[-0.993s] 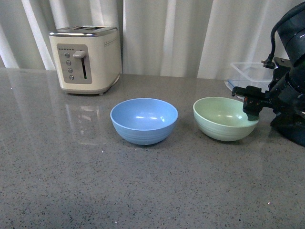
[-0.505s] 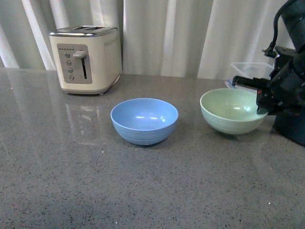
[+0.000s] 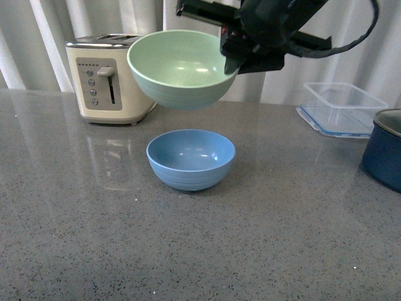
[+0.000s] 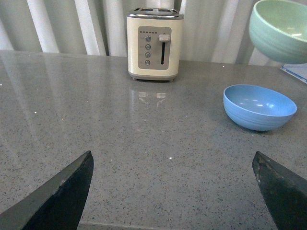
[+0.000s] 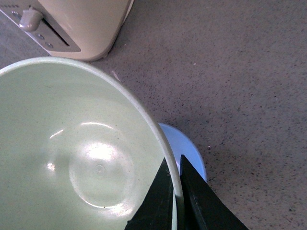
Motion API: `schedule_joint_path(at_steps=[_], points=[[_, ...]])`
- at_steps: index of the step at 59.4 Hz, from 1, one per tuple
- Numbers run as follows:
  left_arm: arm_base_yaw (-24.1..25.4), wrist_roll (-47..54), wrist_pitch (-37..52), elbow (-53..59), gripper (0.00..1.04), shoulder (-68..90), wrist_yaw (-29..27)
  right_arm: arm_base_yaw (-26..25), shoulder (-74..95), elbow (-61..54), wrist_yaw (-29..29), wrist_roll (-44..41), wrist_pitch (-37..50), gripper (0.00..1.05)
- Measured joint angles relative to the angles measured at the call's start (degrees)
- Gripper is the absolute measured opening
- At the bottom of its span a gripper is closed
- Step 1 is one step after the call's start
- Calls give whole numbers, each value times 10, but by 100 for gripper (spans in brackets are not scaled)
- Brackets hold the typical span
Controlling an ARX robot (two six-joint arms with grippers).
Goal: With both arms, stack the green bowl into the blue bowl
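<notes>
Right gripper point(image 5: 174, 161): pressed together on the rim of the green bowl point(image 3: 182, 69), one finger inside the wall and one outside, as the right wrist view shows. The bowl is held upright and clear of the worktop point(image 3: 282, 238), with its opening upward and nothing inside it.

Below the gripper: the blue bowl point(image 3: 191, 158) stands upright on the worktop, underneath the held bowl with open air between the two. In the right wrist view, only a sliver of its blue rim shows past the green rim, just beside the fingers.

Beyond the held bowl, on the far side from the gripper: a cream two-slot toaster point(image 3: 113, 78) stands on the worktop before a pale curtain point(image 3: 263, 81).

To the gripper's other side, well apart: a clear plastic container point(image 3: 343, 106) and, nearer the camera, a dark navy pot point(image 3: 385, 147) cut off by the frame edge.

Left gripper point(image 4: 171, 155): fingers spread wide, nothing between them. It is low over bare worktop, with the blue bowl ahead of it and off to one side.
</notes>
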State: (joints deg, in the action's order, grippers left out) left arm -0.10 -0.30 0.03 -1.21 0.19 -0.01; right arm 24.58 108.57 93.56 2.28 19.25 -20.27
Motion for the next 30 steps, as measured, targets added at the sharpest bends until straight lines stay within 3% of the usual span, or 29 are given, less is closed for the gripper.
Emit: schedule_joint_path(at_steps=[30], points=[[0, 0, 0, 0, 98, 0, 0, 11, 105, 20, 48, -5, -10, 2]])
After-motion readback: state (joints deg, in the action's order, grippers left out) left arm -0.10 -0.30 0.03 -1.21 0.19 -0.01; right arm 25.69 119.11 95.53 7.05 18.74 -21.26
